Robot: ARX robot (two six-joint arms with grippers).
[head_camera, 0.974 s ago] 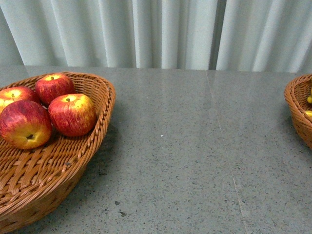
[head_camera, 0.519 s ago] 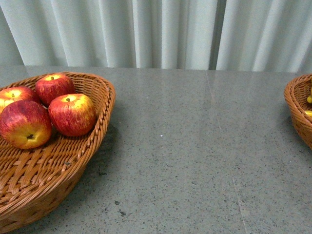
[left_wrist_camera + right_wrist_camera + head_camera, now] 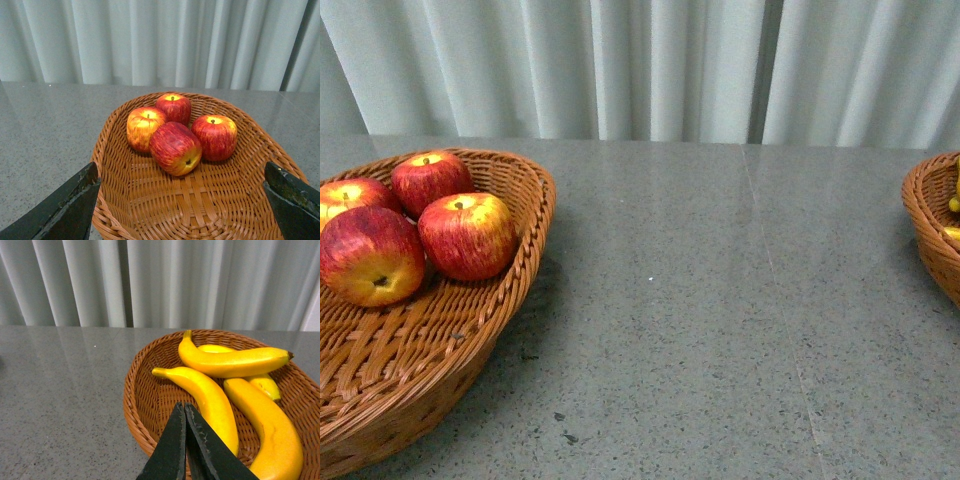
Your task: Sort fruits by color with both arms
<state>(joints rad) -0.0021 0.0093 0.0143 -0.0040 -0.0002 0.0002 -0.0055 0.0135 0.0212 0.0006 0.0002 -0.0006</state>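
Note:
Several red apples point(image 3: 468, 235) streaked with yellow lie together in a wicker basket point(image 3: 525, 275) at the table's left; the left wrist view shows the same apples point(image 3: 176, 148) in that basket point(image 3: 125, 190). My left gripper point(image 3: 182, 187) hangs open over the basket's near end, nothing between its fingers point(image 3: 75, 200). Several yellow bananas point(image 3: 210, 397) lie in a second wicker basket point(image 3: 134, 400) at the table's right edge point(image 3: 928, 215). My right gripper point(image 3: 184, 407) is shut and empty, just short of that basket's near rim. Neither arm shows in the front view.
A grey speckled table point(image 3: 700, 300) runs between the two baskets. A pale pleated curtain point(image 3: 650, 65) hangs behind it.

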